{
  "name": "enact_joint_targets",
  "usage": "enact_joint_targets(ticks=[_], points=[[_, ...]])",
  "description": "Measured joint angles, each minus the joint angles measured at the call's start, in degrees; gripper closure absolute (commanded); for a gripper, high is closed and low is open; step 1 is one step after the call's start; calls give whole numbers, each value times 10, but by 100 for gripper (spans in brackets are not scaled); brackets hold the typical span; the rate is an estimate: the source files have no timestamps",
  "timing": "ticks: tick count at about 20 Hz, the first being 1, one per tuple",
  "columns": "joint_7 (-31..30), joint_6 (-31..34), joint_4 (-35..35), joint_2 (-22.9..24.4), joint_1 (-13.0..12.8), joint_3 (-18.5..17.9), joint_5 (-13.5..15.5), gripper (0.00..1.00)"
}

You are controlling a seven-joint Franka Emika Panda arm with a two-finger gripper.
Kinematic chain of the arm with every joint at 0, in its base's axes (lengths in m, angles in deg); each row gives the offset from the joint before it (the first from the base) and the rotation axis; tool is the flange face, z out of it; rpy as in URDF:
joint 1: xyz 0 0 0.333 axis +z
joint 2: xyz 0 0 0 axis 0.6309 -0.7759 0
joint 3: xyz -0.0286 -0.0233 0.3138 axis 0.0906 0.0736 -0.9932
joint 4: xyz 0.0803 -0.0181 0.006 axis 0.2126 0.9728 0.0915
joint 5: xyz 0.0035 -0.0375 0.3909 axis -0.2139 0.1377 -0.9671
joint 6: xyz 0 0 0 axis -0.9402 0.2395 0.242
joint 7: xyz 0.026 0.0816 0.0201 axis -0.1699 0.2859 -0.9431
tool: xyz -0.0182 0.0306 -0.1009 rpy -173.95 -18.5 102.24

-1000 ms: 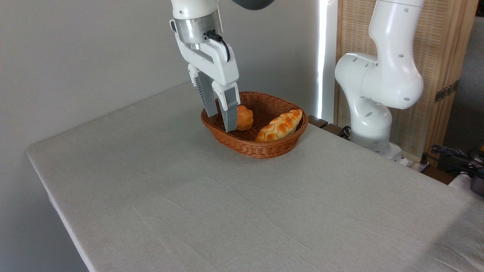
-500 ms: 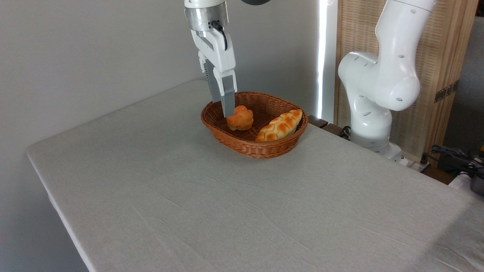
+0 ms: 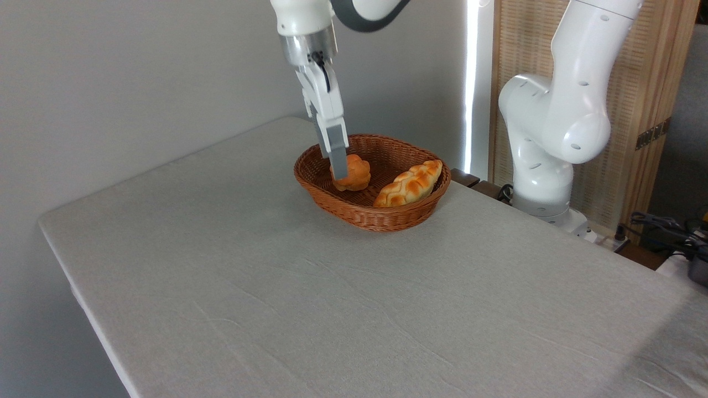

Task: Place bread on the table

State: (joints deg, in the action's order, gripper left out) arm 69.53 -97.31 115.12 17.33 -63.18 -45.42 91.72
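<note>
The jaws are seen edge-on, so that one grey finger (image 3: 338, 152) is presented to the camera and the second shows only as a sliver behind it and to its left; they are wide open. The gripper (image 3: 339, 176) is lowered into the basket (image 3: 381, 218), its tip overlapping the left side of the bread (image 3: 354, 172). Whether the bread is touched or merely passed in front of cannot be told from this angle.

The bread, a small round golden-orange bun with a lumpy knotted top, is seated in the left half of the basket, close to the left wall. To its right, a longer braided loaf (image 3: 410, 183) is laid at a slant, with its far end raised against the right rim. The two pieces are set near each other but are not seen to touch.

The basket, a brown oval of woven wicker, is placed on the far part of the table (image 3: 310, 309), near its back edge. The table is covered with a light grey-white cloth in which faint creases are visible.

Above the finger, the white gripper body is tilted slightly, with a black cable attached near the metal wrist ring. The arm's white base column (image 3: 547, 127) is mounted to the right of the table, in front of a slatted wooden screen (image 3: 641, 83).
</note>
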Motion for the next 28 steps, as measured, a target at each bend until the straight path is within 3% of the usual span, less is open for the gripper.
enact_joint_targets(ticks=[2,5,10,22,28], points=[[0,-24,18,-4,-15,1,6,0],[0,-61,25,-16,-35,3,42,0],[0,-72,24,-20,-39,3,99,0],[3,-72,38,-39,-40,24,104,0],[52,-72,47,-46,-40,24,104,0]])
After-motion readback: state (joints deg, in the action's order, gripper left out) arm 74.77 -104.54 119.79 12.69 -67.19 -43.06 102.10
